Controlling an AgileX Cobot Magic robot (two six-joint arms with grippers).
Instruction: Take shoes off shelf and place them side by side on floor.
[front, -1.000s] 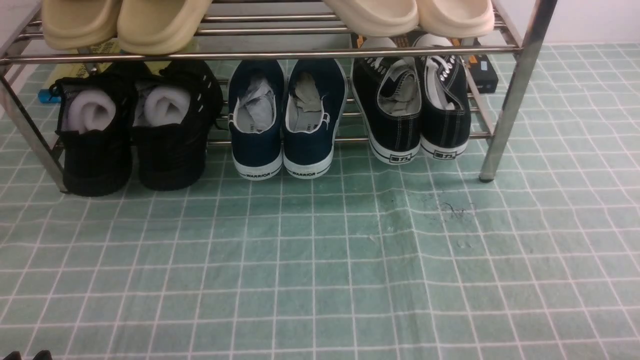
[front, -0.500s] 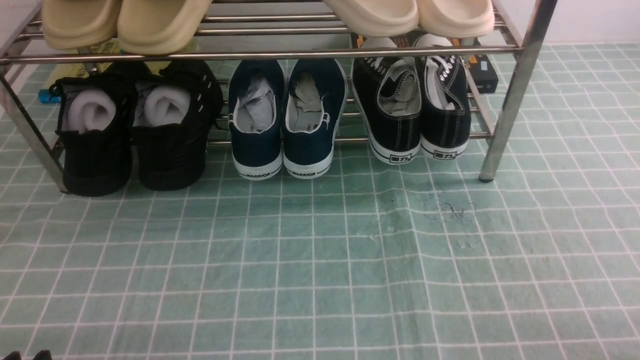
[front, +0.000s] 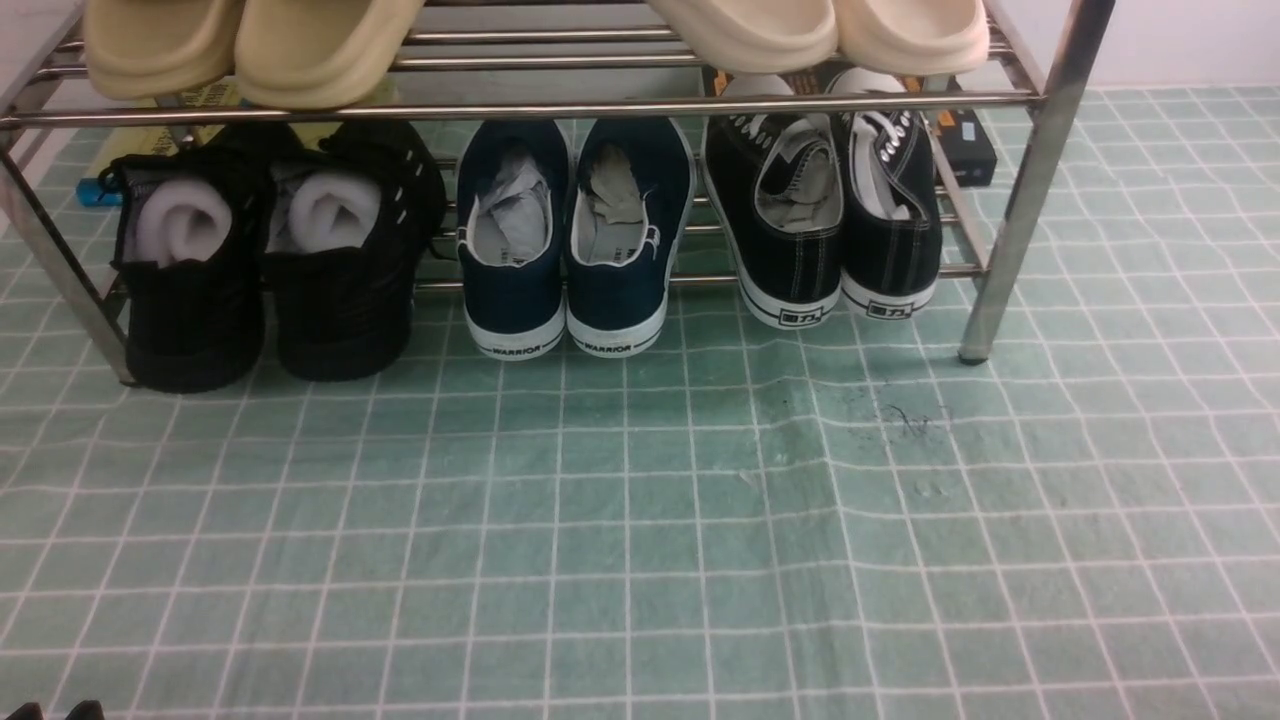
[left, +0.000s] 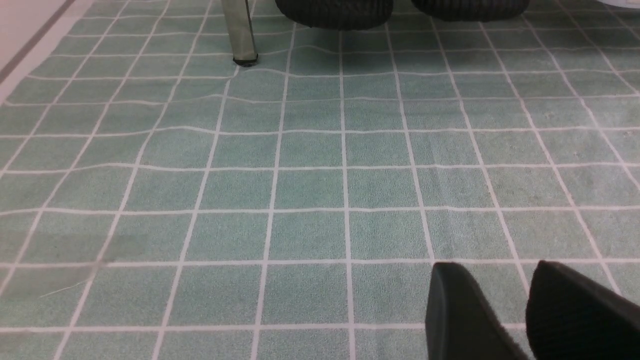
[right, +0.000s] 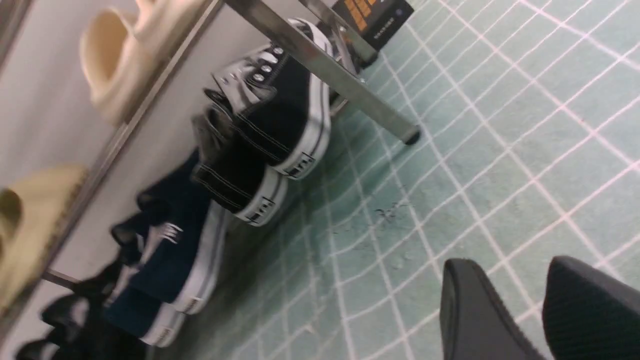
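approach step: the black canvas white-laced sneakers (front: 820, 220) sit upper right in the front view, on the lower tier of the chrome tube shelf (front: 1030, 180), while the left pincer (left: 500, 272) and right pincer (right: 510, 267) hang slightly parted and empty, so next likely means reaching for their heels.

shiny chrome shelf (front: 1032, 175), matt canvas shoes (front: 792, 262), wrinkled cloth floor (front: 640, 520).

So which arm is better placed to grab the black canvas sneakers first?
Right. The sneakers sit at the right end of the shelf, and the right gripper, open, faces them in its wrist view. The left gripper faces the black knit pair at the far left end.
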